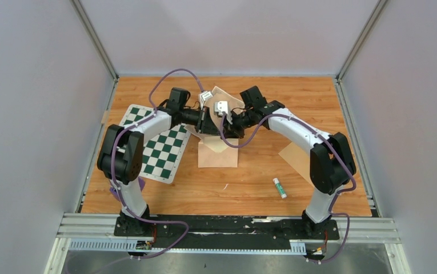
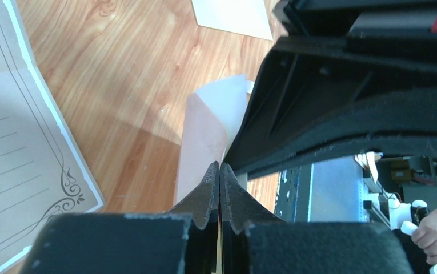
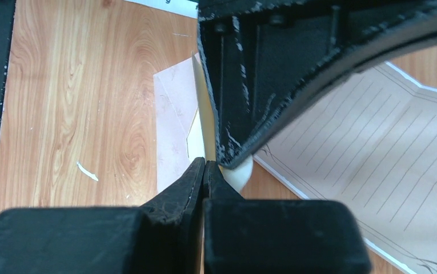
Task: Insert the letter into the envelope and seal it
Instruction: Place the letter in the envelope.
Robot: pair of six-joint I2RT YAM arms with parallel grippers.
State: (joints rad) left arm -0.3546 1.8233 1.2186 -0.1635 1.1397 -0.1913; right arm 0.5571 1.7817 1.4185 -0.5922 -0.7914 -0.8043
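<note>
1. Left gripper (image 2: 220, 171): fingers pressed together, pinched on a thin edge of the pink envelope (image 2: 200, 142), which stands up from the fingertips.
2. Right gripper (image 3: 204, 165): fingers also together, clamped on a cream edge of the same envelope. Its pink panel runs off to the left of the fingers.
3. Both grippers meet almost tip to tip over the far middle of the wooden table (image 1: 250, 182). Each wrist view is half filled by the other gripper's black body.
4. Top view: the envelope's lower part shows on the near side of the grippers, with a flap angled up toward them. Cannot tell whether that lower part rests on the table or hangs just above it.
5. Letter (image 3: 376, 165): lined cream sheet with a dark ornate border. It lies open and flat on the table just beyond the grippers, outside the envelope and in neither gripper.
6. Also on the table:
   - checkerboard mat (image 1: 167, 151), under the left arm
   - tan sheet (image 1: 293, 157), partly under the right arm
   - glue stick (image 1: 279, 187), near the right arm's base
</note>
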